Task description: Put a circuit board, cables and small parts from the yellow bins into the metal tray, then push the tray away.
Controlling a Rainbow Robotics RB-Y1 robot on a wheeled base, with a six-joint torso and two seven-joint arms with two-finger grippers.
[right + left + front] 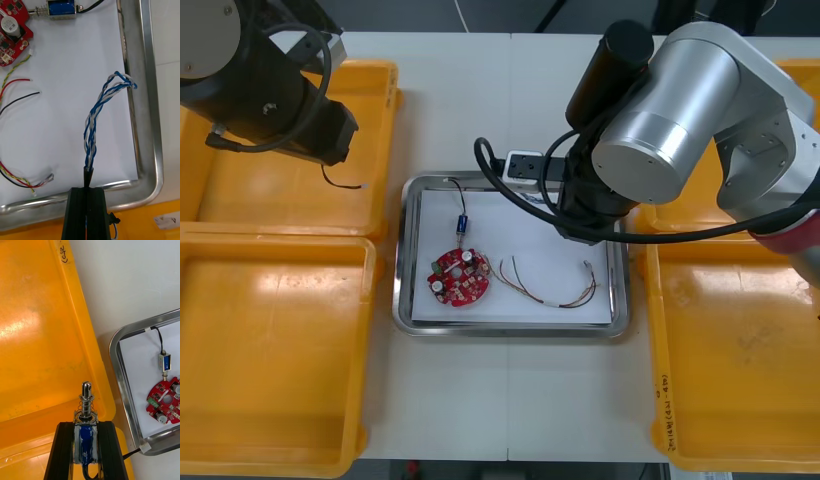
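"Circuit board (460, 278): where was it?"

"It lay flat on the white inside of the metal tray (510, 330). A small metal part (463, 223) was just beside it, and a red and yellow cable (545, 285) lay loose toward the robot's right."

"And the right gripper (89, 189)?"

"It hung over the tray near a corner of the rim. Its fingers were clenched on one end of the twisted blue and white cable (101, 116), which reached out over the white inside."

"The left gripper (85, 425)?"

"It was above the farther yellow bin (37, 333) at the robot's left, near the tray. It was clamped on a second small metal part (86, 397), blue-bodied, whose spring and pin stuck out past the fingertips."
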